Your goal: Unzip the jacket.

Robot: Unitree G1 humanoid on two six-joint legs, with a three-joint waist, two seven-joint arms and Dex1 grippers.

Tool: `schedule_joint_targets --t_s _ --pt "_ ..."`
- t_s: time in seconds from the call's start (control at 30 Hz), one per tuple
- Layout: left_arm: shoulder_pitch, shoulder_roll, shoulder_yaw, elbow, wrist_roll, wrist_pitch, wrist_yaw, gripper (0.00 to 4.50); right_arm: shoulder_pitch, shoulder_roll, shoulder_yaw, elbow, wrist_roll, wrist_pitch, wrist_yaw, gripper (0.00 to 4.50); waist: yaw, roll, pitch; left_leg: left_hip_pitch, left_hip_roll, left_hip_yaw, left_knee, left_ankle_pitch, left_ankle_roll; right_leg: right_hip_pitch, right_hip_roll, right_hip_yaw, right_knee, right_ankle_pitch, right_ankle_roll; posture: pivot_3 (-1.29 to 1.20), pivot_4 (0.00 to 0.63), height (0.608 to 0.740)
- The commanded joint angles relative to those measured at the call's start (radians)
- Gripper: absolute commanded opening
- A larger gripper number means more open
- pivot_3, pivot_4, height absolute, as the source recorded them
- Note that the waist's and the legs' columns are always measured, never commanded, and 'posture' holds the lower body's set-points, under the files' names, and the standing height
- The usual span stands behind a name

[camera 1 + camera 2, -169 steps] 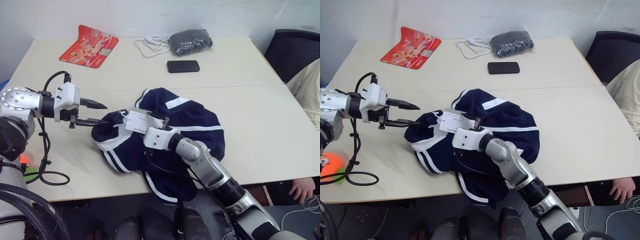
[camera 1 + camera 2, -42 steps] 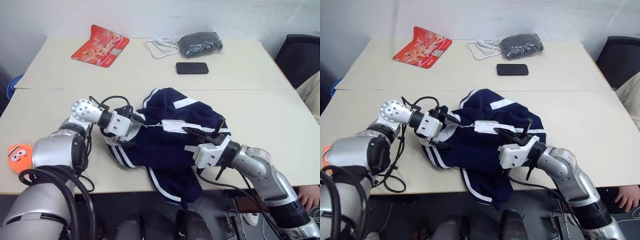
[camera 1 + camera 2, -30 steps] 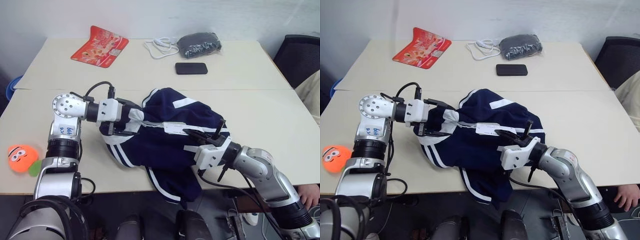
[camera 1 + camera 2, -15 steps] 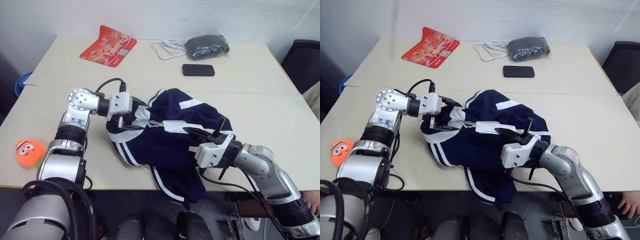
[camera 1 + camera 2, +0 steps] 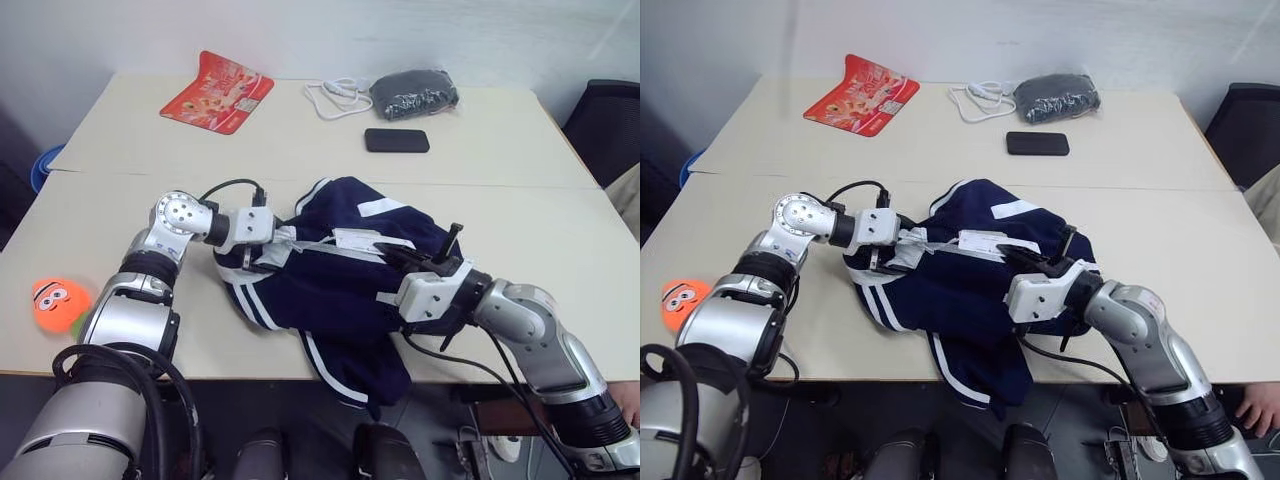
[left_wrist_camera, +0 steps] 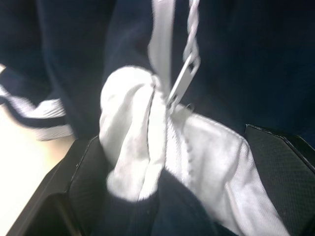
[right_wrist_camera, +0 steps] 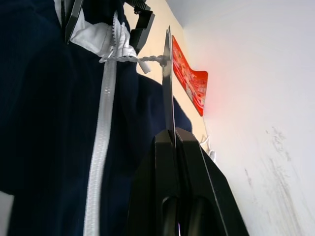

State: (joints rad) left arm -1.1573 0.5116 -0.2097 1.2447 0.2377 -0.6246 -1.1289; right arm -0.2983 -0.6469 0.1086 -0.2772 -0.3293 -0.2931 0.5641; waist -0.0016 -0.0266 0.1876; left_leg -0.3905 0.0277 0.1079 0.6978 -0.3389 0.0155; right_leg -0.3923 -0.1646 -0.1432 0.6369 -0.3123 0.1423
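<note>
Your left gripper (image 6: 162, 196) is wide open. Its two black fingers (image 6: 88, 182) sit on each side of the white collar (image 6: 138, 142) of the jacket (image 5: 340, 280), w/ the collar cloth bunched up between them. It isn't squeezing yet.

Your right gripper (image 7: 170, 142) is pinched shut on the white paper tag (image 5: 360, 240). The tag hangs on a twisted white string (image 7: 130, 59) that runs to the zipper pull (image 6: 182, 81) up at the collar.

The jacket lies crumpled on the near table (image 5: 560, 230), in the middle, w/ a sleeve hanging over the front edge by you.

What could go wrong:
- Pull hard on the tag and I think the paper could rip or the string could snap, bc it's thin.
- If the left doesn't close first, the whole jacket will prob. slide along w/ the pull and the zip won't open.
- If the left closes on the pull too, not just the collar, the zip may get stuck.

Which way it points: the collar end is toward your left, by the left gripper. The white zipper line (image 7: 101, 147) runs from there toward your right gripper, so the long way of the zip goes about left to right across the table, tilted a bit toward you.
</note>
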Motion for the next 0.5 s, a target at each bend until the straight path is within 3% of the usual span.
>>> schedule_joint_targets --t_s 0.03,0.5 --pt "-0.001 0.018 -0.014 0.04 0.037 0.041 0.06 4.47 -0.012 -0.017 -0.038 -0.044 0.027 0.012 0.005 0.0 0.0 0.0 0.0 0.0 0.0 0.0 0.0 0.0 0.0 0.0 0.0 0.0 0.0 0.0 0.0 0.0 0.15 0.74" --pt "0.067 0.031 0.036 0.028 -0.022 0.104 -0.019 4.47 -0.009 -0.123 -0.108 0.061 0.014 0.006 -0.002 0.0 -0.004 0.001 -0.001 0.002 0.001 0.001 -0.001 0.0 0.0 0.0 0.0 0.0 0.0 0.0 0.0 0.0 0.15 0.74"
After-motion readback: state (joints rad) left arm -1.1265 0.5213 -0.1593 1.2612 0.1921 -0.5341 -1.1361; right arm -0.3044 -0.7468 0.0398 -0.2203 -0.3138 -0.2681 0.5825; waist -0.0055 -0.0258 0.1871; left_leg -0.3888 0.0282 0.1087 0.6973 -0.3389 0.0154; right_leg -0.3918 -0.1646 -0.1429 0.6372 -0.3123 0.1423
